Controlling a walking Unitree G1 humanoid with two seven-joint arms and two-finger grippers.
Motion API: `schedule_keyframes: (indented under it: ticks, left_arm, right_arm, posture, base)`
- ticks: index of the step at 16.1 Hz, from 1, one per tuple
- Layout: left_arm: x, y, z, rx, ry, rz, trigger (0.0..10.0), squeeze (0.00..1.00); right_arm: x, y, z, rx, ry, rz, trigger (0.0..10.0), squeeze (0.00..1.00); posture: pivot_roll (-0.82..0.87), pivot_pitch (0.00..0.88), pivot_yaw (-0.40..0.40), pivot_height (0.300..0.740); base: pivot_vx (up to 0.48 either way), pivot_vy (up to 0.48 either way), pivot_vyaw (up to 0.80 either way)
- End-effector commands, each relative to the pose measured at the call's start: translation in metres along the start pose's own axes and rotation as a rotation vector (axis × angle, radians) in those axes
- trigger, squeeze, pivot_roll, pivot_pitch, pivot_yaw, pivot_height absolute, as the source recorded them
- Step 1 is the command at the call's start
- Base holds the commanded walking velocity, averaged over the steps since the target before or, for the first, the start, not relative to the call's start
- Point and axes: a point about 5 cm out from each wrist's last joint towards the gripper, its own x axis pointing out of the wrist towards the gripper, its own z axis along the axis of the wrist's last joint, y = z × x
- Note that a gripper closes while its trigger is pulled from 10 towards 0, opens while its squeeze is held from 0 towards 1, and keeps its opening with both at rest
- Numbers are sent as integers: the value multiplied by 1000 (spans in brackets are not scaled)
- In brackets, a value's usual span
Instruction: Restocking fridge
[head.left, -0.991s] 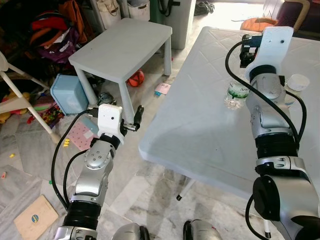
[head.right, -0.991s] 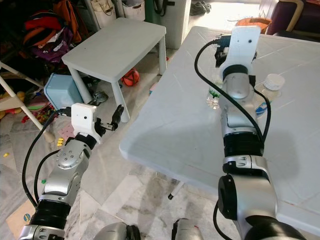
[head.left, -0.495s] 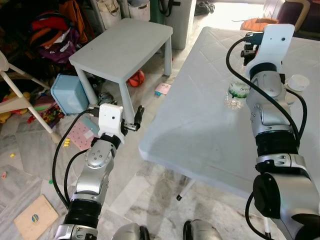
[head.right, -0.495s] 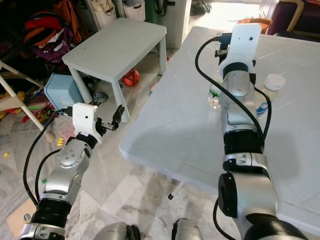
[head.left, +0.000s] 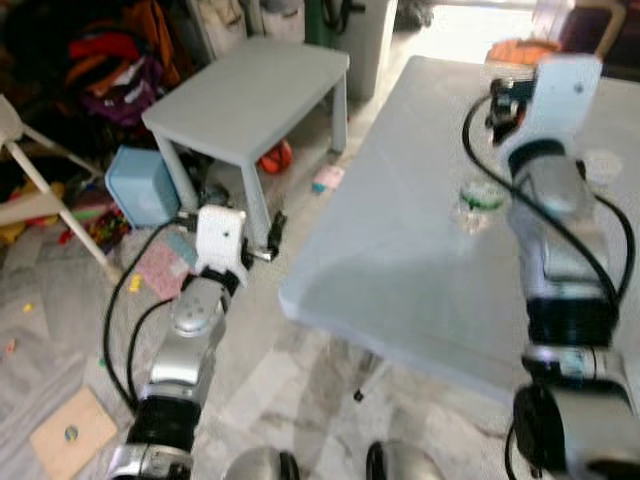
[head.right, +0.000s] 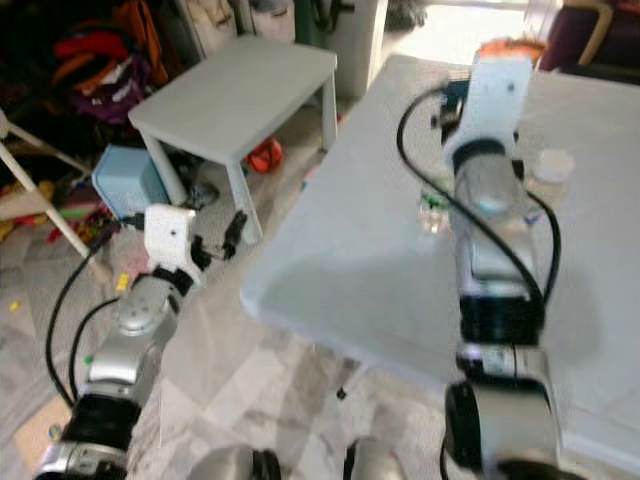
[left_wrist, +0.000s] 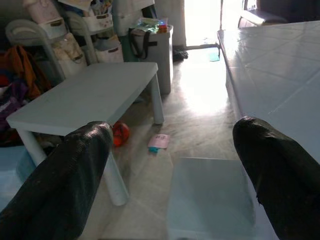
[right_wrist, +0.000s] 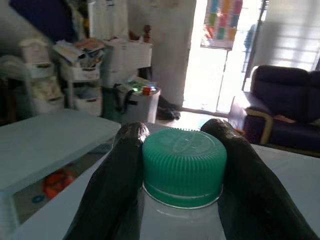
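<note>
Silver left arm reaches forward over the floor beside the table's near left corner, its gripper spread wide and empty, aimed toward a small side table. Further right, on the big white table toward its left side, stands a clear bottle with a green cap. Right gripper sits with both black fingers snug against that cap, holding it.

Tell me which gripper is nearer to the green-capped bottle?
Right. The right gripper has its fingers around the bottle on the white table; the left gripper hangs beside the table, off its edge.
</note>
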Motion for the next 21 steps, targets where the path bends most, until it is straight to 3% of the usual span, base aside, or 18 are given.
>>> schedule_keyframes:
  ticks: [1, 4, 6, 7, 8, 12, 16, 21]
  left_arm:
    - [0, 6, -3, 21, 15, 13, 10000, 0]
    - [0, 6, -4, 24, 23, 14, 10000, 0]
    - [0, 4, -6, 26, 29, 10, 10000, 0]
    - [0, 4, -6, 26, 31, 9, 10000, 0]
    - [0, 5, -7, 32, 41, 24, 10000, 0]
    - [-6, 9, -10, 6, 49, 95, 10000, 0]
    - [-11, 11, -11, 7, 34, 157, 10000, 0]
    - [-10, 19, -10, 8, 42, 210, 10000, 0]
  right_arm:
    - [-10, 10, -14, -2, 80, 54, 4667, 0]
    - [-30, 18, -19, 10, 128, 98, 4941, 0]
    - [-42, 22, -22, 16, 177, 143, 7176, 0]
    - [-44, 23, -23, 16, 182, 149, 7765, 0]
    - [-47, 24, -23, 32, 176, 167, 10000, 0]
    - [-69, 53, -12, 208, 18, 272, 10000, 0]
    - [-95, 94, 5, 246, -100, 494, 10000, 0]
    - [-93, 95, 3, 245, -121, 507, 10000, 0]
  posture:
    - [-50, 33, 63, 740]
    - [-55, 34, 62, 740]
    - [-59, 34, 62, 740]
    - [-60, 33, 61, 740]
    - [-59, 34, 60, 740]
    - [-40, 32, 44, 740]
    - [-13, 20, 9, 740]
    - [-16, 20, 3, 740]
  base:
    - [0, 0, 0]
    - [0, 0, 0]
    - [0, 0, 0]
    - [0, 0, 0]
    - [0, 0, 0]
    - [0, 0, 0]
    - [0, 0, 0]
    - [0, 55, 750]
